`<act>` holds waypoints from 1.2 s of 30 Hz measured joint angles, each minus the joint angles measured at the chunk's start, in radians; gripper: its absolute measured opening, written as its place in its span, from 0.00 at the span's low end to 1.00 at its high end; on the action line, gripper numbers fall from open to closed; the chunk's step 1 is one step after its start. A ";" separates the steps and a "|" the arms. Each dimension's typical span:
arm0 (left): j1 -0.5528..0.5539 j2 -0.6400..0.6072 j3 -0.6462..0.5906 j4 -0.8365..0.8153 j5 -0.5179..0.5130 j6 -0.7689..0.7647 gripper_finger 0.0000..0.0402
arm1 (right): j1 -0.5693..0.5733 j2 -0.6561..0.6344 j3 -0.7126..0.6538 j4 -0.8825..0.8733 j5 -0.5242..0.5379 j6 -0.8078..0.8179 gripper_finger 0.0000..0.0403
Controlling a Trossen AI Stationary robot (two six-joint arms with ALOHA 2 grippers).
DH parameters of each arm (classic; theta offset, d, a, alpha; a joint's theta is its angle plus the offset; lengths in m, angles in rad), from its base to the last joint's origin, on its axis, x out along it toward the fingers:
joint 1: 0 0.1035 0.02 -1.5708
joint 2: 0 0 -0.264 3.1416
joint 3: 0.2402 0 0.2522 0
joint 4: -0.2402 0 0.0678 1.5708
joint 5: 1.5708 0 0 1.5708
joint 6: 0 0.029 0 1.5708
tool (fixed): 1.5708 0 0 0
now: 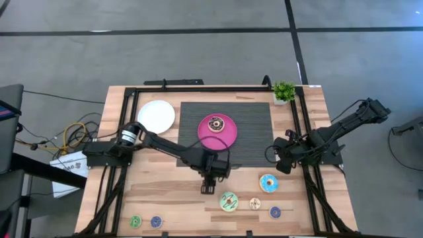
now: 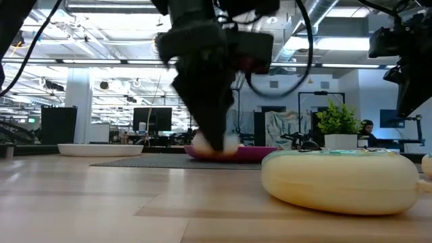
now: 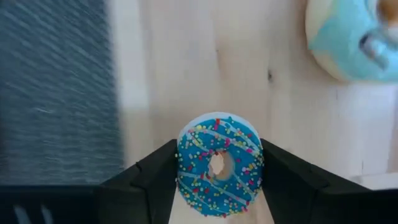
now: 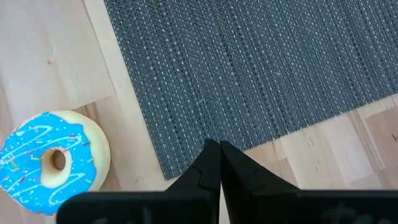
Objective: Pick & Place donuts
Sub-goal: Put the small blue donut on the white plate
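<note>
One small sprinkled blue ring donut [image 3: 219,164], clamped in left end effector [image 3: 219,186]

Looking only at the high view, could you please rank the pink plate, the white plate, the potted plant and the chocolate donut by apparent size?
1. Pink plate and white plate: they look about equal, so I will not separate them.
2. Potted plant.
3. Chocolate donut, lying on the pink plate.

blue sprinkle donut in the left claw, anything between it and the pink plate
Nothing visible. The left claw is shut on the small blue donut over bare wood beside the dark mat. The pink plate holds only the chocolate donut.
</note>
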 joint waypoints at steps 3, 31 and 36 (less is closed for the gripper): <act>0.042 -0.045 0.000 -0.044 -0.045 0.039 0.49 | 0.000 0.000 0.000 0.000 0.000 0.001 0.00; 0.762 -0.780 -0.652 -0.089 -0.203 0.035 0.49 | -0.046 0.000 0.000 0.275 0.026 0.013 0.00; 0.948 -0.809 -0.798 -0.012 -0.193 -0.057 0.49 | -0.115 0.000 0.000 0.314 0.026 0.083 0.00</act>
